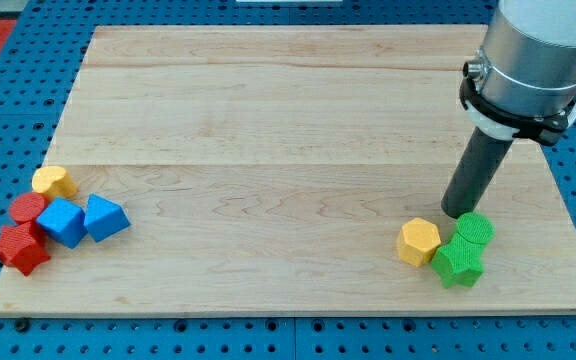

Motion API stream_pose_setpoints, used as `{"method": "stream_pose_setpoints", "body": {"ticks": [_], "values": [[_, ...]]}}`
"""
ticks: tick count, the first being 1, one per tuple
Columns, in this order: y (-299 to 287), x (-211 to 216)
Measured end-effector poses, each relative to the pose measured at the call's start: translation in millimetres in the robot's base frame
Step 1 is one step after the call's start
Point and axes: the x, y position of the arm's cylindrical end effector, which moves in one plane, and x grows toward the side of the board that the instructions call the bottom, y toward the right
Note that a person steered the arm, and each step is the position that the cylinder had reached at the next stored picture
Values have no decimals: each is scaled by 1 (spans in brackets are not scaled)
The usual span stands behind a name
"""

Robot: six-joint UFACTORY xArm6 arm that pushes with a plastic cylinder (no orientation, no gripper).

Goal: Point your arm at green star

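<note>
The green star [458, 262] lies near the board's bottom right corner. A green cylinder [475, 229] touches it on its upper right, and a yellow hexagonal block [419, 241] sits just to its left. My tip [456, 213] rests on the board just above these blocks, close to the green cylinder's upper left edge and a short way above the green star. The dark rod rises from the tip toward the view's top right.
At the bottom left sits a cluster: a yellow block [54, 182], a red cylinder [28, 208], a red star [19, 247], and two blue blocks [63, 221] [104, 217]. The wooden board [288, 110] lies on a blue pegboard.
</note>
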Motion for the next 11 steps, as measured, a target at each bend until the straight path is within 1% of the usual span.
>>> {"method": "stream_pose_setpoints", "body": {"ticks": [7, 9, 10, 11], "values": [[1, -2], [-9, -29], [76, -23], [135, 5]]}}
